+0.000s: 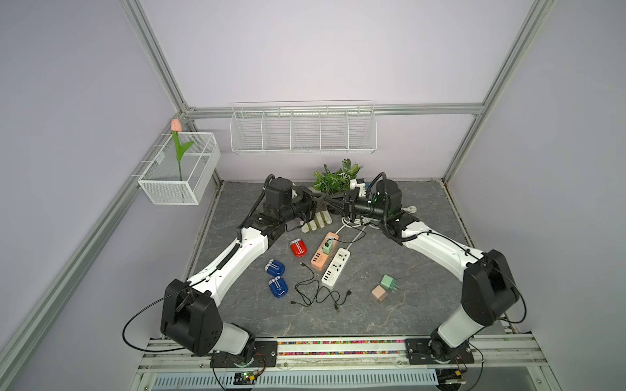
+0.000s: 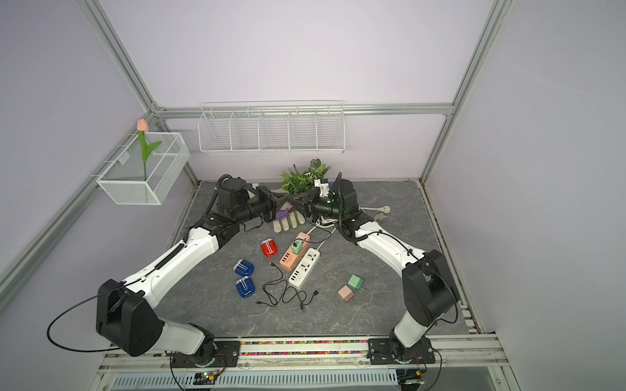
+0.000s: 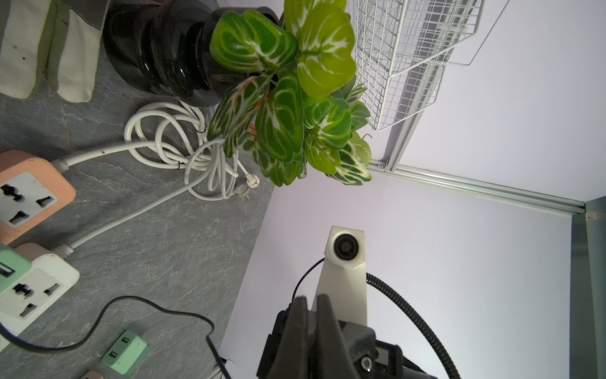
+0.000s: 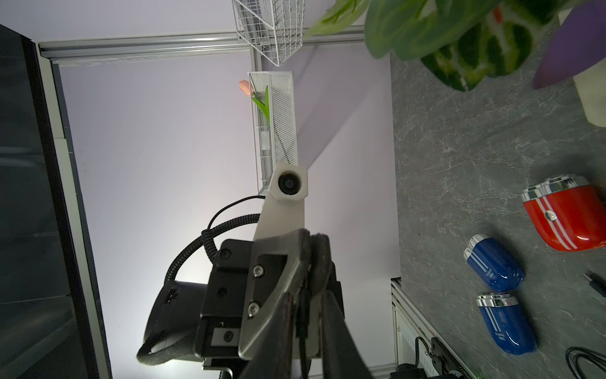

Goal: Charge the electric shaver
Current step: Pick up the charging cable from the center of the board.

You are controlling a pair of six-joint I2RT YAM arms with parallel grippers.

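- The left gripper (image 1: 321, 197) is clenched, tip to tip with the right gripper (image 1: 331, 202), whose jaws flank a thin black cable (image 4: 304, 315). Whether they grip it cannot be told, so it may slip.
- Just behind them, the potted plant (image 1: 335, 177) could snag it.
- Farther toward the bases, the red electric shaver (image 1: 298, 247) lies unconnected.

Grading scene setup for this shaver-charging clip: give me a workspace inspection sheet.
Surface: grey stone-pattern tabletop, no spills seen.
Job's things: red electric shaver, two blue electric shavers, orange power strip carrying green plug adapter.
Clutter: white power strip, green cube adapter, pink cube adapter, striped cloth, potted plant.
Tools: left tool shut; right tool narrowly parted around a thin black cord, grip unclear; facing tip to tip.
Cables: loose black cables, coiled white cords.
Surroundings: white wire baskets, pink tulip.
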